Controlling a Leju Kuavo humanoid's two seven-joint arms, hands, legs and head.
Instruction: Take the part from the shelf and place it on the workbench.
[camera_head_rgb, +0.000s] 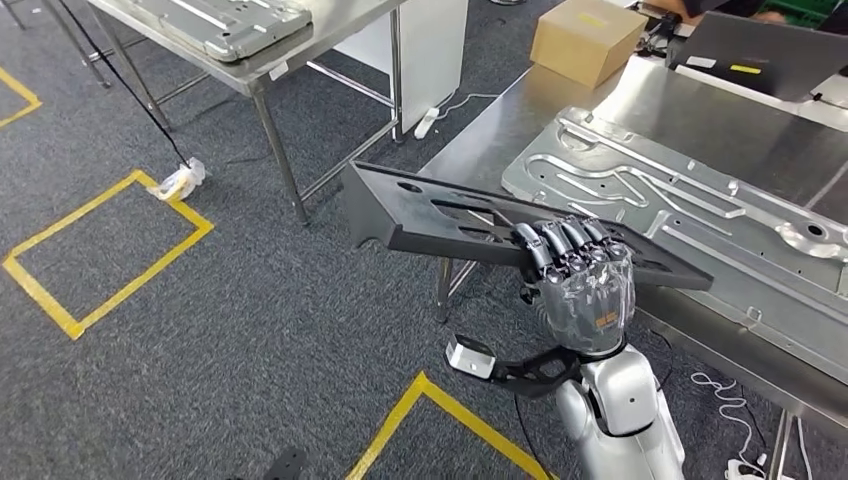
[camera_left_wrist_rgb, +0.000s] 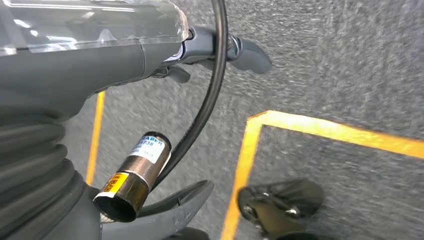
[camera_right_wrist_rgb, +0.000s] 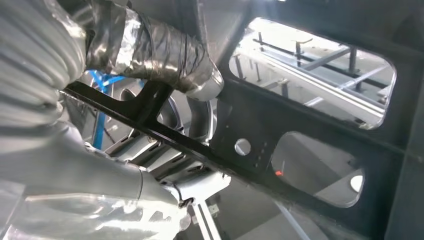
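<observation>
A steel bench (camera_head_rgb: 560, 95) is standing at the right of the head view, carrying a large stamped silver metal panel (camera_head_rgb: 690, 215) lying flat along it, with ribs and holes pressed into its face. At the bench's far end a cardboard box (camera_head_rgb: 587, 38) is sitting, and just beside it an open dark laptop is standing. A 2nd steel bench (camera_head_rgb: 285, 55) is standing at the upper left, bearing another silver panel (camera_head_rgb: 225, 20). The grey carpeted floor (camera_head_rgb: 250, 320) is running beneath both, marked with yellow tape outlines (camera_head_rgb: 110, 250), with a white power strip (camera_head_rgb: 428, 122) lying on it between the benches.
</observation>
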